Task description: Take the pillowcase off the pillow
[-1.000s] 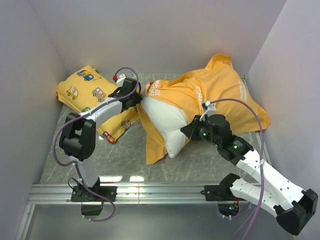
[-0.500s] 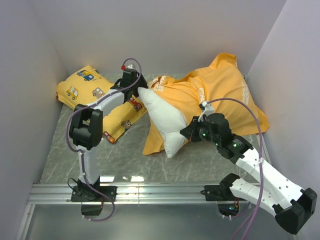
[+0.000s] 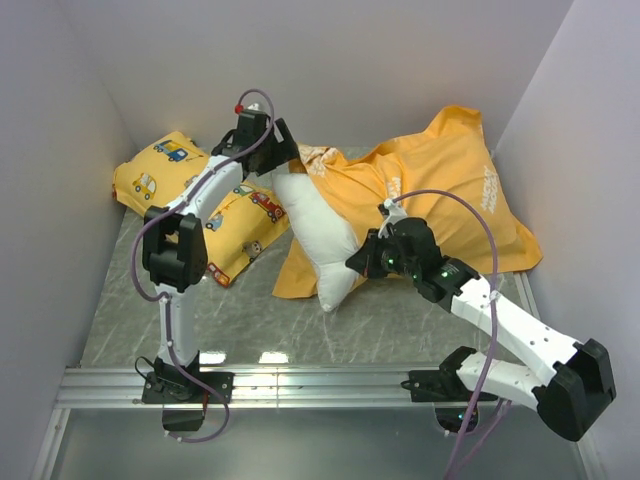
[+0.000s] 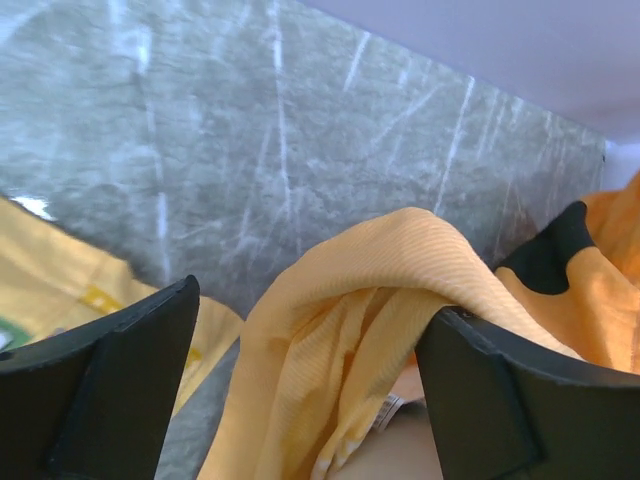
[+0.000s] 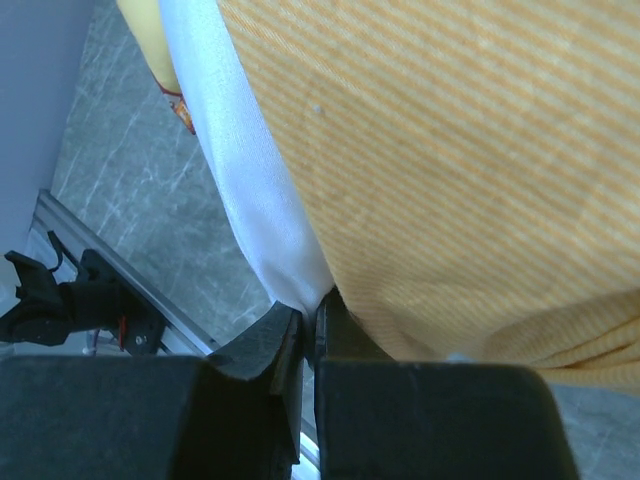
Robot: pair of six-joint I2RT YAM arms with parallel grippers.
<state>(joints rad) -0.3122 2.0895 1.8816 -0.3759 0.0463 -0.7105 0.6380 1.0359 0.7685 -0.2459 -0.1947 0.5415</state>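
Note:
The orange pillowcase (image 3: 440, 180) covers the right part of the white pillow (image 3: 315, 230), whose left end sticks out bare. My right gripper (image 3: 358, 262) is shut on the pillow's white near corner (image 5: 250, 200), with the pillowcase (image 5: 450, 150) lying right against its fingers. At the far left end of the pillow, my left gripper (image 3: 285, 150) stands wide open. A loose fold of the pillowcase's hem (image 4: 340, 330) lies between its spread fingers (image 4: 110, 380), resting against the right one. A small tag shows under that fold.
A smaller yellow pillow printed with cars (image 3: 160, 175) lies at the far left, under the left arm. Walls close in on the left, back and right. A metal rail (image 3: 300, 385) runs along the table's near edge.
My left gripper has opened, let go of the fabric, and moved toward the back wall. The right arm has drawn the pillow's corner to the left, still shut on it.

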